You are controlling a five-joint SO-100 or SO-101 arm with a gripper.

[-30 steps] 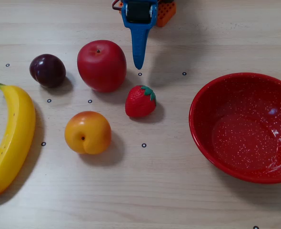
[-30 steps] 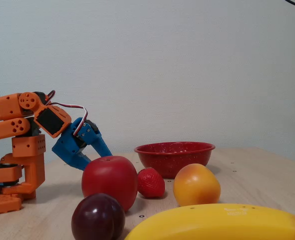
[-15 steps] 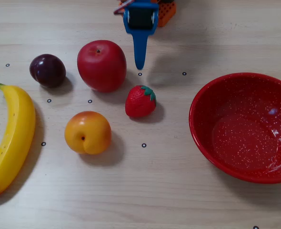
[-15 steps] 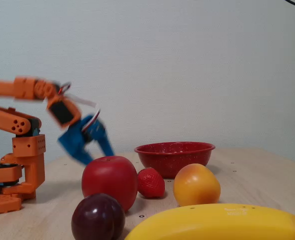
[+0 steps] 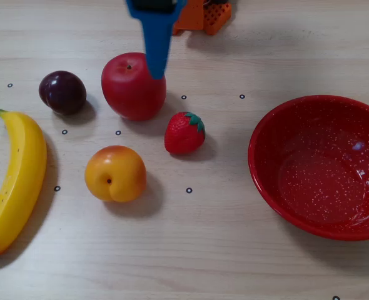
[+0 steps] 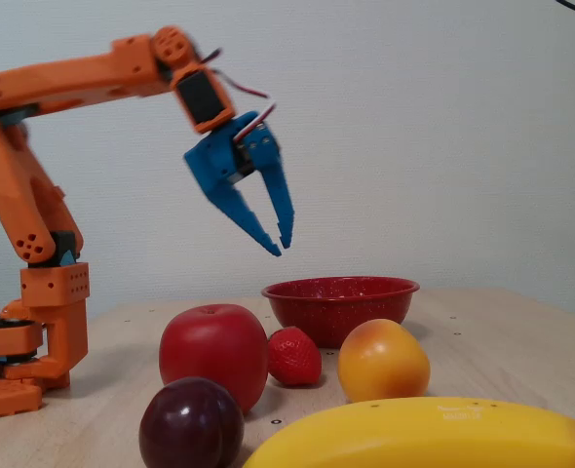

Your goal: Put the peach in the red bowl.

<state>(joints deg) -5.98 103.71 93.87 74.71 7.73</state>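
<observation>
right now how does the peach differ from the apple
The peach is yellow-orange with a reddish blush; the apple is deep red all over. The peach is a little smaller than the apple. In the overhead view the peach lies clear in the open, while the raised gripper overlaps the apple's upper right edge. Both are round, sit on the table, and are untouched.

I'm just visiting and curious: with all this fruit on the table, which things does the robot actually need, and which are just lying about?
Needed for the job:
- round yellow-orange peach
- large glossy red speckled bowl
- blue two-finger gripper

Just lying about:
- big red apple
- dark purple plum
- long yellow banana
- small red strawberry
</observation>
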